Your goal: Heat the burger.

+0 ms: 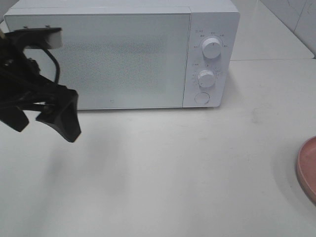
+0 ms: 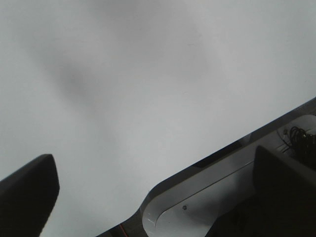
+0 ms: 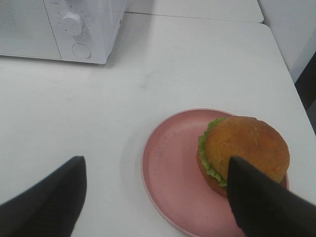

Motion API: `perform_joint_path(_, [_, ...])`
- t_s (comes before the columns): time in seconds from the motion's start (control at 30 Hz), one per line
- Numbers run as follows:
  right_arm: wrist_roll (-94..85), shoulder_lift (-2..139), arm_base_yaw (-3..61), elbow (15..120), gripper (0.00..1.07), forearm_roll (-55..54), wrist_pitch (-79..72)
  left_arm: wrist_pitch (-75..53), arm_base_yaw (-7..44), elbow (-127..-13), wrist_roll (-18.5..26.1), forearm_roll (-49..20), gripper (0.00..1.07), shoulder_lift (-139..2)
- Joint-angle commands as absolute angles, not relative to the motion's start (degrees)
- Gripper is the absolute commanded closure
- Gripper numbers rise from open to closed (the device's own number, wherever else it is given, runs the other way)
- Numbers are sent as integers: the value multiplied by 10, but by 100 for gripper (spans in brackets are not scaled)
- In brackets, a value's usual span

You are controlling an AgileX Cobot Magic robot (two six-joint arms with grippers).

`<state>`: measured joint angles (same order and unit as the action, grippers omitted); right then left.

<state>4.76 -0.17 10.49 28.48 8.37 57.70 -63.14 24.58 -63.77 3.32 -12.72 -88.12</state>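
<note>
Right wrist view alone shows golden-bun burger [image 3: 245,150] with green lettuce on round pink plate [image 3: 170,168], right gripper [image 3: 153,197] spread wide above. Exterior high: white microwave [image 1: 123,54] door closed, left gripper [image 1: 42,121] wide, empty.

The high camera looks down on the table [image 1: 163,173] and microwave [image 1: 123,54] front — both shared with the right wrist view; the left wrist camera faces bare table, close.

I can read nothing here: the small grey markings ringing the two dials [image 1: 212,49] on the microwave [image 1: 123,59] panel are too blurred to make out.
</note>
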Motion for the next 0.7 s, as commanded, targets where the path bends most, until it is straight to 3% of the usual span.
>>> perform_joint_path(0.03, [44,-19,102,284,31,83,570,-650,214,-627,29,-128,6,-858])
perform_joint_path(0.1, [44,-19,102,284,31,83,570,-653,170,-600,29,-120,6,-830])
perform_joint_path(0.2, [44,-19,102,284,31,83,570,-653,155,-587,29,-115,6,-818])
perform_joint_path(0.47, [44,-19,102,284,31,83,570,-667,30,-481,29,-90,6,-694])
perform_joint_path(0.7, [44,-19,102,284,31,83,570,-679,6,-444,28,-62,6,-606])
